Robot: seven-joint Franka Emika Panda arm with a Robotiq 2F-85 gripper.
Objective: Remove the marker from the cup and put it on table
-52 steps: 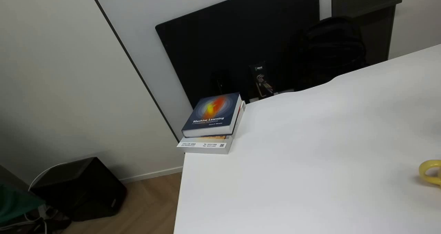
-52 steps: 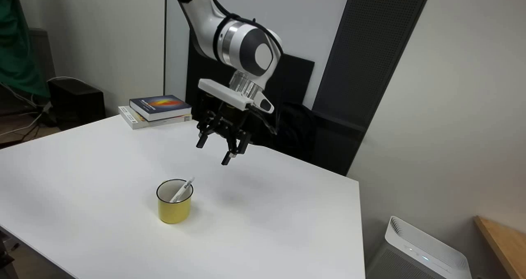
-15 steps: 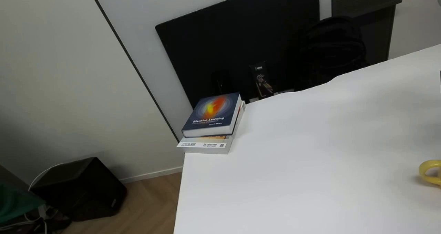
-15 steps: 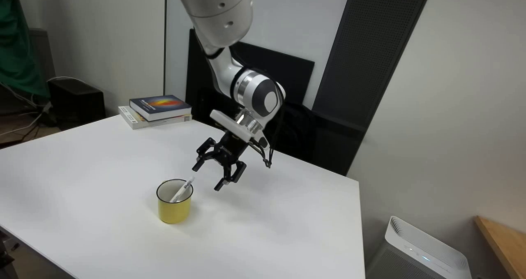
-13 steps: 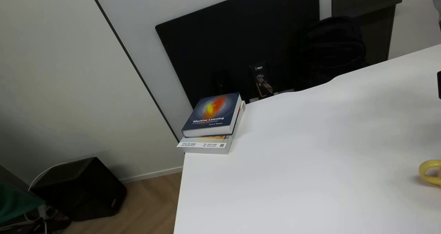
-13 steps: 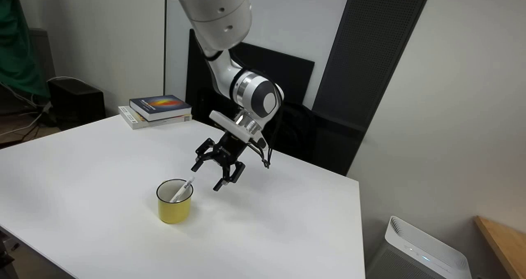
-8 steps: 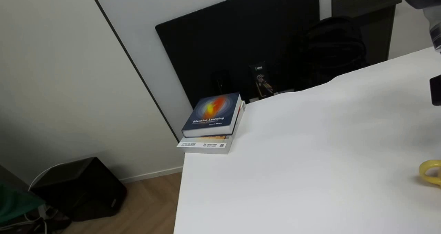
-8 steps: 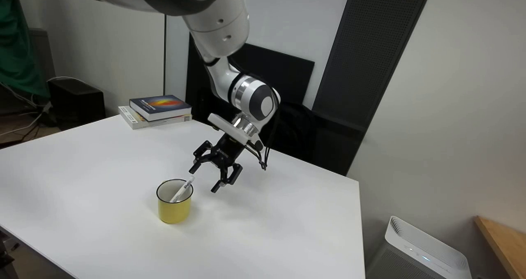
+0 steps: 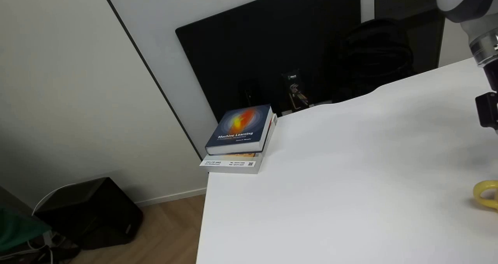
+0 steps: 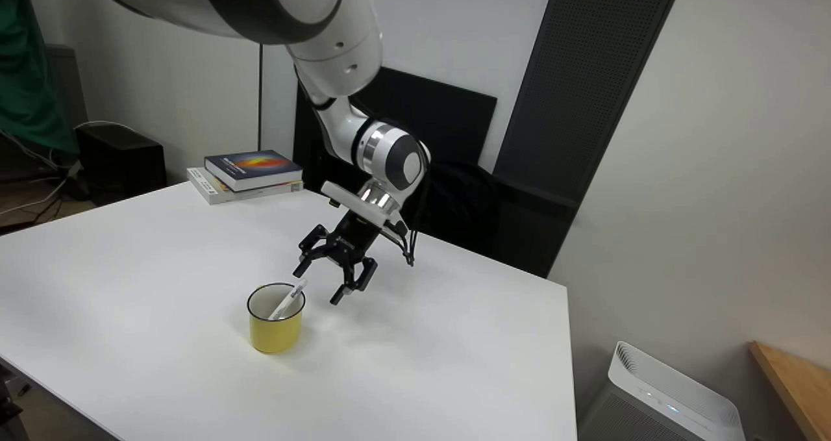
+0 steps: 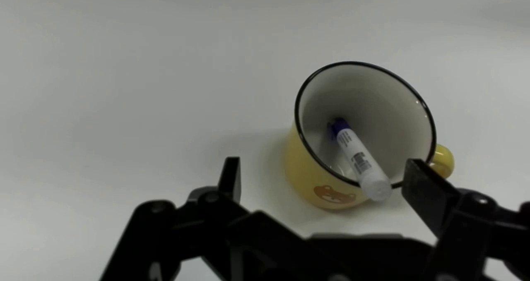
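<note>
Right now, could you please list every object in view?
Table: 1, white, in all views
Cup: 1, yellow, on the table
Marker: 1, white and purple, leaning in the cup
Books: 2, blue and white, stacked at the table's corner
Boxy object: 1, black, on the floor
Cloth: 1, green, left edge of both exterior views
Cables: uncountable, some white, near the boxy object
Plain panel: 1, black, behind the table
Perforated panel: 1, dark, behind the table
Bag: 1, black, behind the table
Printed box: 1, black, behind the table
Appliance: 1, white, beside the table
Board: 1, brown, right of the appliance
Arm: 1, white and grey, above the table
Claw: 1, black, open, near the cup
</note>
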